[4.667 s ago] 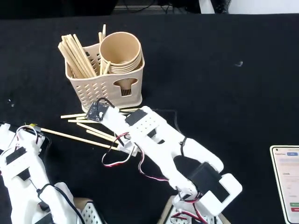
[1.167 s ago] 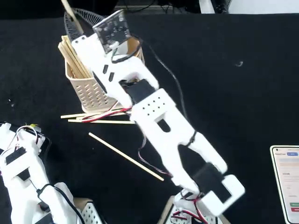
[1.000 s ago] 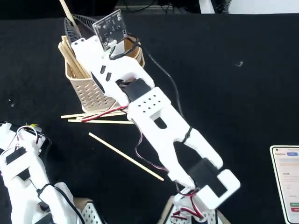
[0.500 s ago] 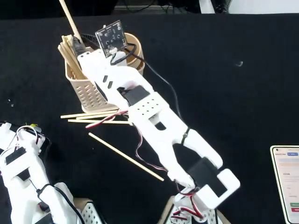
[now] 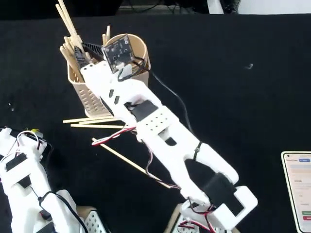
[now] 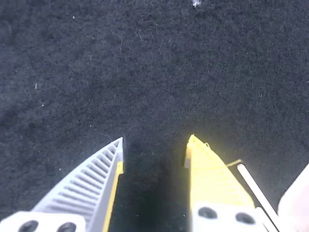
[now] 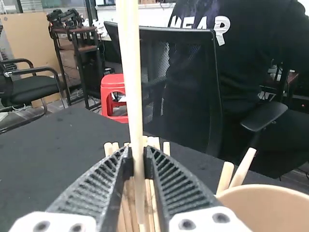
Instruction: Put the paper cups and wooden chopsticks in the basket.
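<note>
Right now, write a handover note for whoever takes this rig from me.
Right jaws: shut on a chopstick, upright over the basket.
Left jaws: open over bare table.
Done: cups and a bundle of sticks are in the basket.
Left: drop the held one in, then fetch the loose sticks at the basket's foot and the slanted one nearer the arms.

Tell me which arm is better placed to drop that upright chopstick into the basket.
Right. Its gripper is shut on the chopstick directly over the basket; the left gripper is open above bare table, away from it.
</note>
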